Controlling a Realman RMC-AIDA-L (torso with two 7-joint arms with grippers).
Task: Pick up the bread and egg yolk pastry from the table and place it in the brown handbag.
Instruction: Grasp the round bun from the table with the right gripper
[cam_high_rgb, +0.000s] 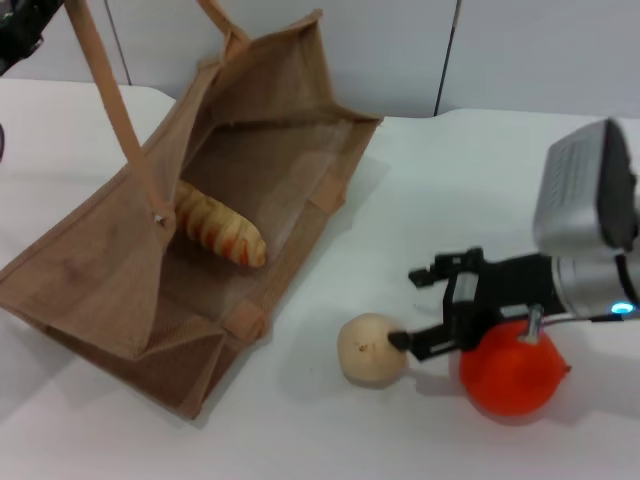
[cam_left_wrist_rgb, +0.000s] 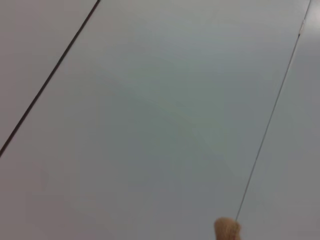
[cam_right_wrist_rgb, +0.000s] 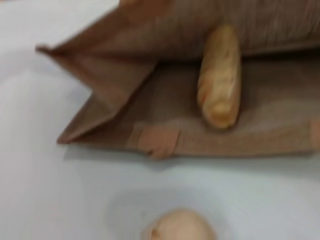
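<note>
Your bread (cam_high_rgb: 220, 229) lies inside the brown handbag (cam_high_rgb: 100, 280), which lies on its side on the white worktop (cam_high_rgb: 330, 430) with its mouth wide open. The egg yolk pastry (cam_high_rgb: 370, 347) sits on the worktop, near the bag's mouth. Your right gripper (cam_high_rgb: 410, 308) is low at the pastry with its fingers apart, not yet touching it. An orange fruit (cam_high_rgb: 512, 368) sits right behind that gripper. Your left gripper is out of sight, up at the bag's handle (cam_high_rgb: 112, 95).
</note>
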